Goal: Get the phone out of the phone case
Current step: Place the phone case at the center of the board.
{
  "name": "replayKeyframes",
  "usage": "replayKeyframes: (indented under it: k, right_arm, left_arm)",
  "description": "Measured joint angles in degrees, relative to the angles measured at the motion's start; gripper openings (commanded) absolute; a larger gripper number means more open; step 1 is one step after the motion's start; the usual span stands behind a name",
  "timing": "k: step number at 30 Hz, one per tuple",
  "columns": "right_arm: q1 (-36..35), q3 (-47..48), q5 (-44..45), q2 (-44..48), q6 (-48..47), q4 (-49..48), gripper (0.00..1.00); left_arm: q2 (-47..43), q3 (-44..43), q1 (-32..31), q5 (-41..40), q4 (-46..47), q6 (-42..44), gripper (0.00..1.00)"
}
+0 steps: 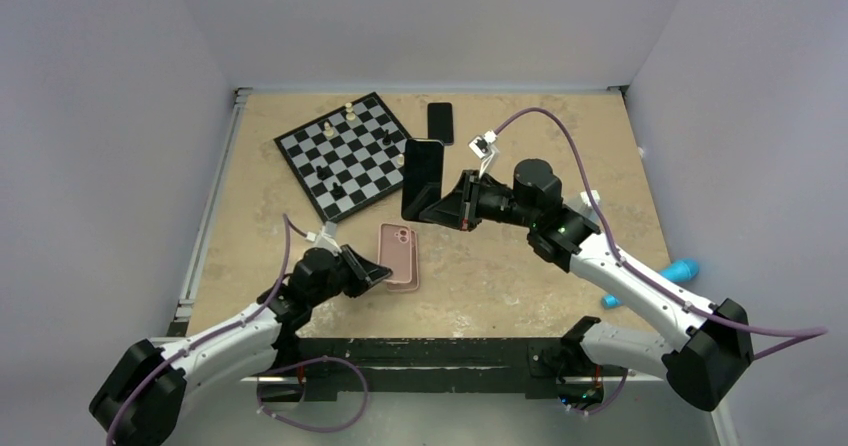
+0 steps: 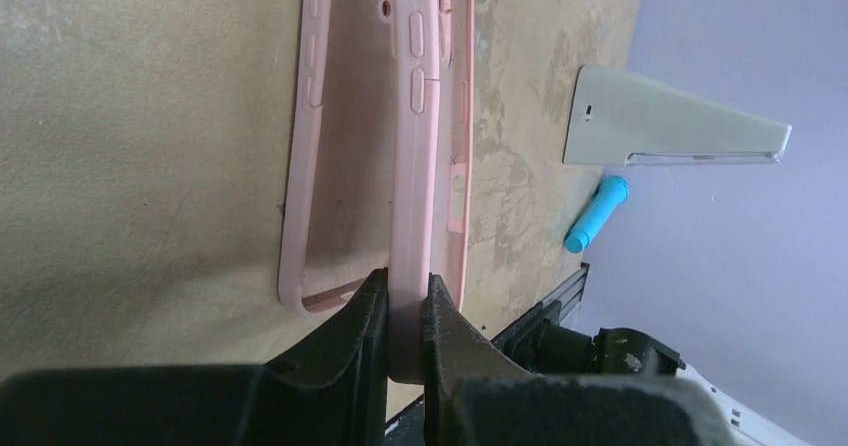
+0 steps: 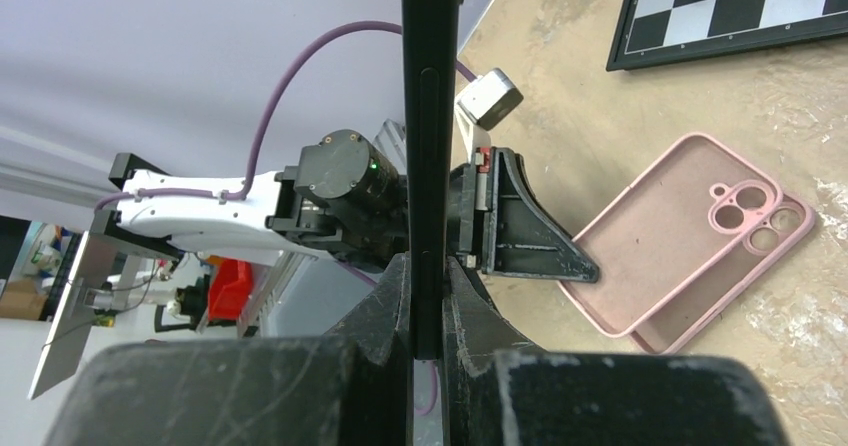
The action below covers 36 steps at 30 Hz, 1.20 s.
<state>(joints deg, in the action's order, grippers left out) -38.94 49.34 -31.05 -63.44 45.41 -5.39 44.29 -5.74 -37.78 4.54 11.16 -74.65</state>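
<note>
The black phone (image 1: pixel 422 176) is out of the case and is held roughly flat above the table, with my right gripper (image 1: pixel 441 209) shut on its lower edge. In the right wrist view the phone (image 3: pixel 428 116) runs straight up from between the jaws of that gripper (image 3: pixel 428 266). The pink phone case (image 1: pixel 398 254) is empty, and my left gripper (image 1: pixel 384 274) is shut on its near rim. The left wrist view shows this case (image 2: pixel 414 116) edge-on in that gripper (image 2: pixel 408 301). A second pink case-like shape (image 2: pixel 296 196) lies flat under it.
A chessboard (image 1: pixel 350 156) with a few pieces lies at the back left. Another dark phone (image 1: pixel 440 122) rests flat behind the held one. A blue cylinder (image 1: pixel 682 269) lies at the table's right edge. A metal rail (image 1: pixel 205 221) borders the left side.
</note>
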Motion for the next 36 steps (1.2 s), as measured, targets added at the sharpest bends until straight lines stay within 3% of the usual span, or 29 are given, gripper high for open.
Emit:
replayKeyframes:
  k: [9, 15, 22, 27, 30, 36]
  right_arm:
    - [0.39, -0.09, -0.07, -1.16, 0.17, -1.57, 0.00]
    - [3.85, 0.20, -1.62, -6.27, -0.28, -2.23, 0.00]
    - [9.27, 10.29, 4.59, -16.72, -9.42, 8.85, 0.00]
    - [14.01, 19.26, 8.76, -24.37, -16.55, 14.32, 0.00]
    - [16.92, 23.61, 9.60, -30.01, -19.80, 16.59, 0.00]
    - [20.02, 37.22, 13.53, -45.90, -26.64, 24.72, 0.00]
  left_arm:
    - [8.33, 0.02, -0.17, 2.03, 4.52, -2.99, 0.00]
    - [8.90, -0.46, -0.17, 2.08, 2.75, -3.74, 0.35]
    - [11.50, -1.66, -0.17, 3.76, 1.66, -3.91, 0.54]
    - [12.37, -3.13, -0.17, 5.55, 1.40, -3.28, 0.74]
    - [12.33, -4.87, -0.17, 6.21, -0.61, -2.05, 0.99]
    - [9.40, -9.07, -0.20, 5.66, -10.88, 1.33, 1.00]
